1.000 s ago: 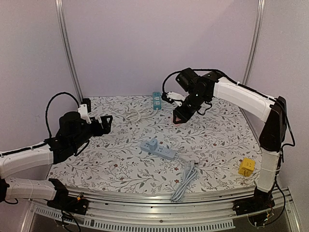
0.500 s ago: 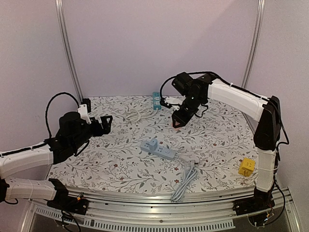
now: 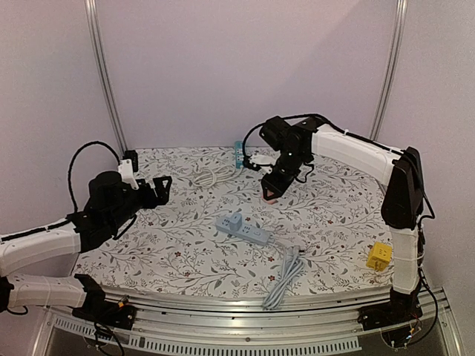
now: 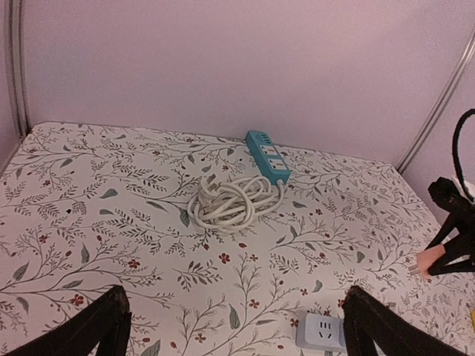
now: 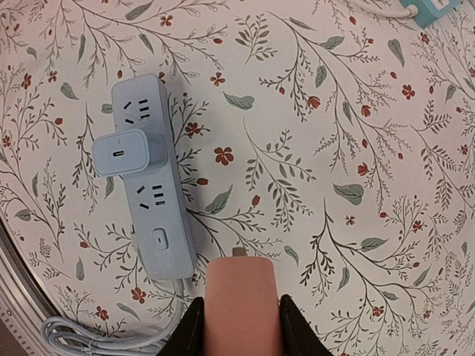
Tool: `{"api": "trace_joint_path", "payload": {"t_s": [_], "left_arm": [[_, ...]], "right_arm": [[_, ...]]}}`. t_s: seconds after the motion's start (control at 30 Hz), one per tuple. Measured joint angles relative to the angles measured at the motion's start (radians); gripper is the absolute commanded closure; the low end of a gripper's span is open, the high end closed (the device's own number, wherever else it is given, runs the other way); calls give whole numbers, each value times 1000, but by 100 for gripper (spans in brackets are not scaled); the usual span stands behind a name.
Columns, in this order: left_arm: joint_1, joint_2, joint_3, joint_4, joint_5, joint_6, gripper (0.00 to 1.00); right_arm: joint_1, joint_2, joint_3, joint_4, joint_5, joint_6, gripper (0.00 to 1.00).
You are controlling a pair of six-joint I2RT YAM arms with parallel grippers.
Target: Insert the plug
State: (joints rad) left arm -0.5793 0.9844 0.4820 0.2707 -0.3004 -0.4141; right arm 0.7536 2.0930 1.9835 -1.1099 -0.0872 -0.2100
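Right wrist view: the right end effector (image 5: 239, 328) grips a pink plug (image 5: 239, 293), lower centre, its tip showing flat metal prongs. Best to square that tip over a free socket on the power strip (image 5: 165, 222), upper left; the left end effector (image 4: 236, 320) gapes.

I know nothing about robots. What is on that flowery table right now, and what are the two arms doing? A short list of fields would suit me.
left gripper: open, empty, above the left side of the table
right gripper: shut on a pink plug, held in the air
grey power strip: lies mid-table, a pale adapter plugged into it, other sockets free
back of table: teal power strip beside a coiled white cable
right near corner: small yellow block
plug inserted: not yet
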Motion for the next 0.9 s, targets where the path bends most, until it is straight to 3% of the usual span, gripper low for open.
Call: {"api": "trace_joint_path", "payload": {"t_s": [0.9], "left_arm": [[0, -12, -5, 0, 0, 0, 1]], "right_arm": [[42, 90, 68, -8, -5, -23, 100]]}}
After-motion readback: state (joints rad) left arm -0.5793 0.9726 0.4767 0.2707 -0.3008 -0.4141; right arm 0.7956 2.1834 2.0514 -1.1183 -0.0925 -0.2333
